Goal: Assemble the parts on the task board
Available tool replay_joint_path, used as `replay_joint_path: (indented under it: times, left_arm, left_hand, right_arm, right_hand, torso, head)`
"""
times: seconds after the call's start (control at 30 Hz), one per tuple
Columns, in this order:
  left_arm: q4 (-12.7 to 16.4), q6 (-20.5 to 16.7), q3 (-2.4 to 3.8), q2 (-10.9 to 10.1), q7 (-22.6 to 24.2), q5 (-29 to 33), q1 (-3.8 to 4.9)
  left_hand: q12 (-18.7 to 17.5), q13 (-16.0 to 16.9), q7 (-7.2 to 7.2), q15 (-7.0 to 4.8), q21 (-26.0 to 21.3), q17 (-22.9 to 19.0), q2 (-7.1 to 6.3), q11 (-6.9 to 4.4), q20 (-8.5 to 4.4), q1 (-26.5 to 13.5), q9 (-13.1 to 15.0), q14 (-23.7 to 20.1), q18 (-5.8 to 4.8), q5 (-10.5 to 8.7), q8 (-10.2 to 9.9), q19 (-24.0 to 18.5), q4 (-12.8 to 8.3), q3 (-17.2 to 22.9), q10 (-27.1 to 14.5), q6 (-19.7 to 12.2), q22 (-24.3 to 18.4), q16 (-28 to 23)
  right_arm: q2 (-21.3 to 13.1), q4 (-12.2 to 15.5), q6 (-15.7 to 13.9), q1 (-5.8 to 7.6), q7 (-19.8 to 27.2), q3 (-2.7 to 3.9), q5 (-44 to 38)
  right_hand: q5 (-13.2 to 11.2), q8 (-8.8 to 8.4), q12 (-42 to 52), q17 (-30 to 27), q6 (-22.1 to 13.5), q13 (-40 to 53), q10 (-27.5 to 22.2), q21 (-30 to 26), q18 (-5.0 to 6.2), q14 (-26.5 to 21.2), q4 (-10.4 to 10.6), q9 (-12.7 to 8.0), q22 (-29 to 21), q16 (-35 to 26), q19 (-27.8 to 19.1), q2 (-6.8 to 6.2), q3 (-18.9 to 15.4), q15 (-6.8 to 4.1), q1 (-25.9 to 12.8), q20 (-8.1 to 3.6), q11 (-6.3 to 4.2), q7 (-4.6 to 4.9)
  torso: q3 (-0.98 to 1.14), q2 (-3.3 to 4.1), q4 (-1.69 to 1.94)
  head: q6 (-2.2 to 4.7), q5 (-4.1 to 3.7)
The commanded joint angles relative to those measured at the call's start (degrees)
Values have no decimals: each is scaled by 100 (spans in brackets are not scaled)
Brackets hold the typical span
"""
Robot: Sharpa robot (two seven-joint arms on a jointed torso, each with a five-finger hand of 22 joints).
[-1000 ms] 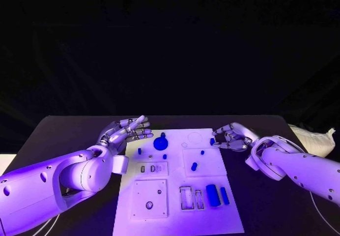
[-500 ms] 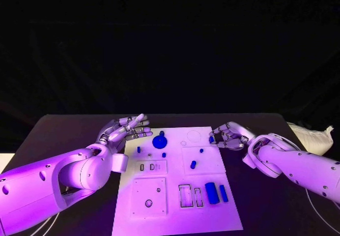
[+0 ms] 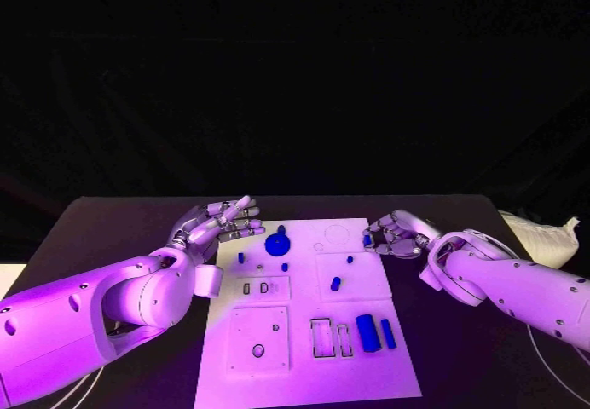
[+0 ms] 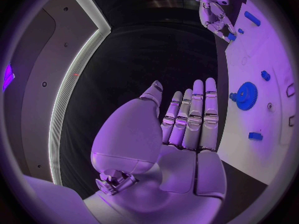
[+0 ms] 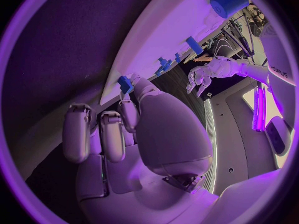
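One white task board (image 3: 308, 341) on the black counter (image 3: 111, 230), centre of the head view. Near end of board: two blue bars side by side at about 5 o'clock, a thick bar (image 3: 367, 329) and a thin bar (image 3: 387, 333) just right of it, next to two empty rectangular slots. Mid-board: one short blue peg (image 3: 334, 284) at centre right, one tiny blue piece (image 3: 286, 267) left of it. Far end: one blue gear (image 3: 278, 244) at about 11 o'clock of the board, one small blue block (image 3: 241, 258) near the left edge.

Two hands. Left hand (image 3: 222, 223) at the board's far left corner, 10 o'clock from board centre, fingers straight and close together, holding nothing; gear lies just right of it at its 3 o'clock, not touching. Left wrist view shows the same flat open palm (image 4: 181, 134), with the gear (image 4: 246, 93) off to the side on the board.

Right hand (image 3: 396, 235) at the board's far right edge, 2 o'clock from centre, fingers curled in, pinching one small blue piece (image 3: 367, 240) at the fingertips. Right wrist view shows that piece (image 5: 126, 83) at the fingertips right at the board edge; cannot tell if it touches the board.
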Motion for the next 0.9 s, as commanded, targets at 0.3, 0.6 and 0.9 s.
replay_joint_path:
  times: [0.3,0.6,0.9]
  left_arm:
    - [22,114,3,9,35,-27,2]
    - [21,111,3,9,32,-20,2]
    - [25,112,3,9,30,-18,2]
  left_hand:
    - [-11,-3,-4,4,-28,6,56,-5,-3,14,-4,22,63,-17,-17,49,-37,4,15,40,-10,-34]
    - [-11,-3,-4,4,-28,6,56,-5,-3,14,-4,22,63,-17,-17,49,-37,4,15,40,-10,-34]
    - [-11,-3,-4,4,-28,6,56,-5,-3,14,-4,22,63,-17,-17,49,-37,4,15,40,-10,-34]
  right_arm:
    - [46,-67,93,-6,-155,-1,-91]
    - [72,-87,93,-6,-224,-1,-142]
    - [114,-81,88,-6,-282,-1,-197]
  right_hand:
    - [-36,41,60,982,112,60,122,40,-60,486,-5,17,41,39,39,61,62,-50,-59,-49,-54,-31]
    - [-40,57,91,983,188,84,148,52,-64,487,-21,30,62,39,49,85,103,-70,-80,-67,-78,-60]
    - [-51,63,99,990,216,91,156,60,-66,488,-25,35,76,42,55,88,114,-79,-97,-75,-86,-70]
  torso:
    - [-1,-1,-5]
    - [1,0,-2]
    - [1,1,-1]
  head:
    - [-26,-4]
    - [-28,-5]
    - [-38,-15]
